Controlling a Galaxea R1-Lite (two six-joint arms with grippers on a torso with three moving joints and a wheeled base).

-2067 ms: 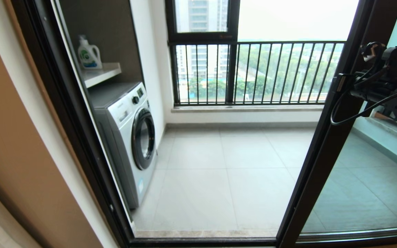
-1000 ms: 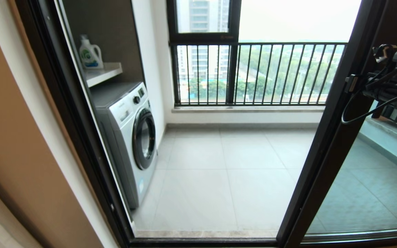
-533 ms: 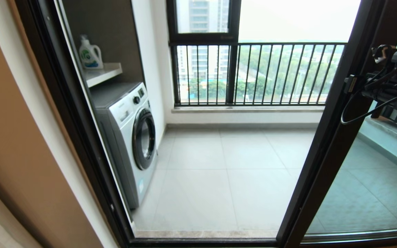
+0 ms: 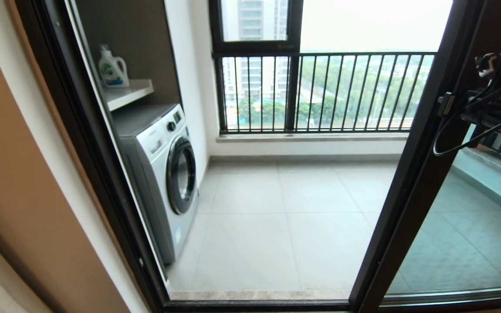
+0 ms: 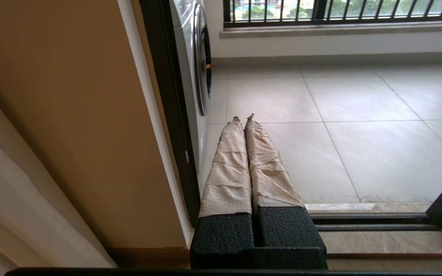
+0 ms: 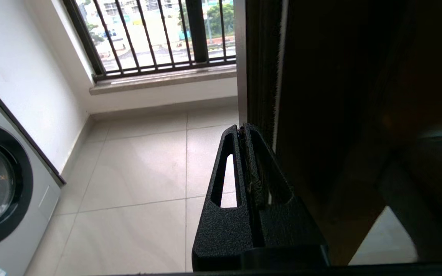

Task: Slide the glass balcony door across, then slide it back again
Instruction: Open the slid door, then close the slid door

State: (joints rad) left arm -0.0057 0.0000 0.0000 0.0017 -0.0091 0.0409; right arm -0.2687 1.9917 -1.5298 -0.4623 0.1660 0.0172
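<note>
Nearest, the left claw [image 5: 243, 117] hangs idle low by the doorway's left jamb, its wrapped fingers pressed together on nothing. The right claw [image 6: 243, 132] has its fingers closed flat, empty, against the leading edge of the glass balcony door [image 4: 411, 182], which stands slid well right of the washing machine [image 4: 163, 174]. Judging by this, the opening slide is done: move the claw away from that edge. Beyond stands the railing [image 4: 324, 91].

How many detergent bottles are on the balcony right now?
1: a white detergent bottle on the shelf above the washing machine. More may be hidden deeper in that alcove.
</note>
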